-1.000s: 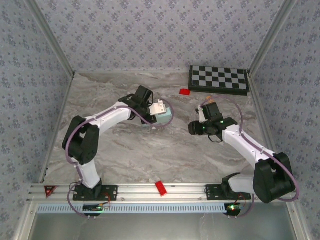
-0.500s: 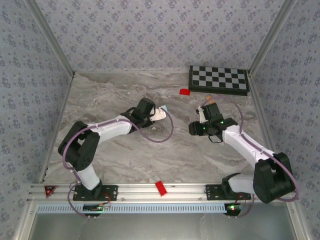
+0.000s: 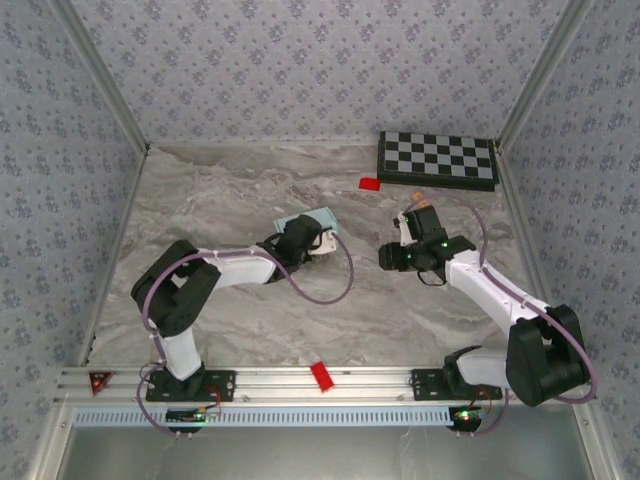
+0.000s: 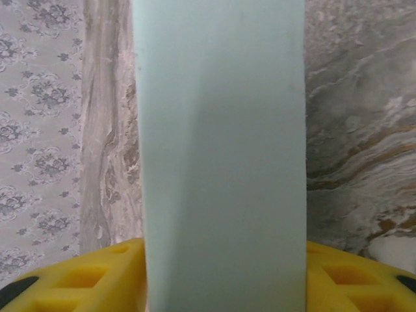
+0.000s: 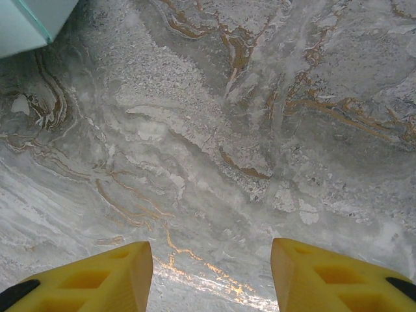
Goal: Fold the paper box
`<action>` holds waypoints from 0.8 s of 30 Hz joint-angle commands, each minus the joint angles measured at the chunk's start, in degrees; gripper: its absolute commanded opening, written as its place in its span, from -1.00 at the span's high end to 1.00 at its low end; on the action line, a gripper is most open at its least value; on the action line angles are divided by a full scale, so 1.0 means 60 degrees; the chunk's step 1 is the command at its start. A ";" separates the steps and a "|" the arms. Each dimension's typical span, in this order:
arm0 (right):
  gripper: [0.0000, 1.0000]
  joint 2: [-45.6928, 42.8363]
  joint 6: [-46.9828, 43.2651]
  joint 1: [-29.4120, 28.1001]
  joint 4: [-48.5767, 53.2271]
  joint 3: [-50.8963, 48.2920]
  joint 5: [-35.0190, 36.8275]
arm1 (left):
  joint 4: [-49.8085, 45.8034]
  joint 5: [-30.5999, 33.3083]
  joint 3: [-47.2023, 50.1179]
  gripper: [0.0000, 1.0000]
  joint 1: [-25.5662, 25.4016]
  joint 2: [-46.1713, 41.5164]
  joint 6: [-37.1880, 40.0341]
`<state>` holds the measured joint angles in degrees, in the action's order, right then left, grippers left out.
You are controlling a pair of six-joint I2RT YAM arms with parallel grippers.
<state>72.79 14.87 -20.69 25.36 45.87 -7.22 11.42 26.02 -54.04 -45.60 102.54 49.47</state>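
The left gripper is clamping the pale light-blue paper box of thin card between its two yellow fingers. The box is staying near the middle of the grey marble table. The right gripper is hanging with fingers spread apart above bare table, toward the right edge, apart from the box.

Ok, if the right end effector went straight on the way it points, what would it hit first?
Most likely the bare marble tabletop, straight ahead of the open right end effector. The paper box shows just a corner at the upper left, outside that line.
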 commanded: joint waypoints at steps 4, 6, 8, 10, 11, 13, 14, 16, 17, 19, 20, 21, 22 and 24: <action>-0.05 0.0208 0.0187 0.0069 -0.0066 -0.0084 0.0058 | 0.0262 0.0150 0.0071 -0.20 -0.0163 0.0210 -0.0137; -0.05 0.0226 0.0174 0.0065 -0.0056 -0.0099 0.0061 | 0.0212 0.0097 0.0058 -0.26 -0.0176 0.0181 -0.0188; -0.05 0.0224 0.0199 0.0078 -0.0073 -0.0114 0.0054 | 0.0129 0.0049 0.0051 -0.31 -0.0190 0.0167 -0.0217; -0.05 0.0230 0.0198 0.0087 -0.0067 -0.0141 0.0061 | 0.0045 -0.0010 0.0013 -0.37 -0.0181 0.0152 -0.0231; -0.05 0.0230 0.0193 0.0079 -0.0082 -0.0144 0.0061 | -0.0002 -0.0075 0.0033 -0.41 -0.0178 0.0129 -0.0233; -0.05 0.0227 0.0198 0.0084 -0.0074 -0.0149 0.0062 | -0.0022 -0.0173 0.0053 -0.50 -0.0185 0.0053 -0.0247; -0.05 0.0223 0.0198 0.0092 -0.0057 -0.0153 0.0075 | -0.0007 -0.0164 0.0064 -0.54 -0.0193 0.0027 -0.0285; -0.05 0.0224 0.0187 0.0097 -0.0047 -0.0166 0.0091 | -0.0011 -0.0268 0.0058 -0.63 -0.0196 -0.0066 -0.0306; -0.05 0.0231 0.0176 0.0096 -0.0035 -0.0172 0.0103 | -0.0043 -0.0345 0.0099 -0.68 -0.0197 -0.0110 -0.0328; -0.05 0.0230 0.0187 0.0106 -0.0044 -0.0177 0.0105 | -0.0261 -0.0522 0.0043 -0.77 -0.0203 -0.0252 -0.0465; -0.05 0.0229 0.0187 0.0109 -0.0047 -0.0188 0.0102 | -0.0351 -0.0591 0.0013 -0.81 -0.0203 -0.0320 -0.0535; -0.05 0.0221 0.0186 0.0118 -0.0040 -0.0196 0.0105 | -0.0471 -0.0650 -0.0039 -0.83 -0.0206 -0.0395 -0.0651; -0.05 0.0231 0.0176 0.0120 -0.0048 -0.0200 0.0107 | -0.0589 -0.0720 -0.0075 -0.86 -0.0201 -0.0486 -0.0800; -0.05 0.0228 0.0178 0.0125 -0.0044 -0.0210 0.0120 | -0.0781 -0.0901 -0.0122 -0.90 -0.0189 -0.0666 -0.0952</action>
<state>73.60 15.46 -20.25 25.04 45.21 -7.22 9.08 23.09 -53.60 -46.52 101.73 46.30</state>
